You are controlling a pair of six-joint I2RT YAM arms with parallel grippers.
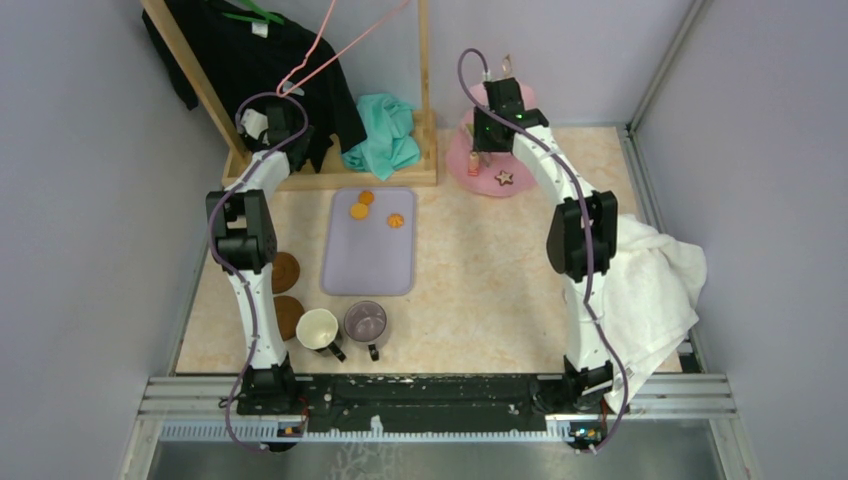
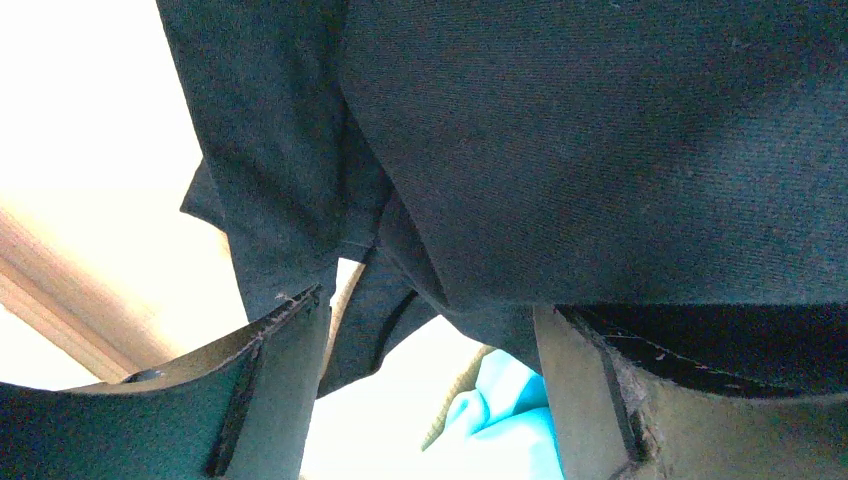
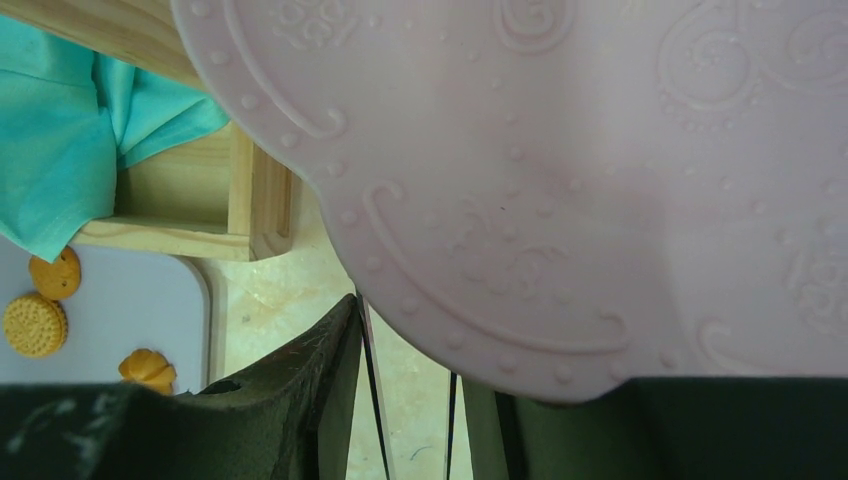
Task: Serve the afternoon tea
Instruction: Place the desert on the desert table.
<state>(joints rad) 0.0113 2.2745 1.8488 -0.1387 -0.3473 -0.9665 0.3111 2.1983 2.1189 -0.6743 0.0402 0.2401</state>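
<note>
The pink three-tier stand point(image 1: 483, 185) is partly hidden from above by the right arm point(image 1: 550, 165) and cut off in the wrist view.

The top view looks down from above and behind the arm bases over the whole desk point(image 1: 480, 270), the wooden frame point(image 1: 330, 178) at its far left. The left wrist camera sits close under the black garment point(image 2: 600, 150) on that frame. The right wrist camera, right of the frame, hugs the pink stand point(image 3: 600, 200). All three views share the teal cloth point(image 1: 385, 135) at the frame's foot.
</note>
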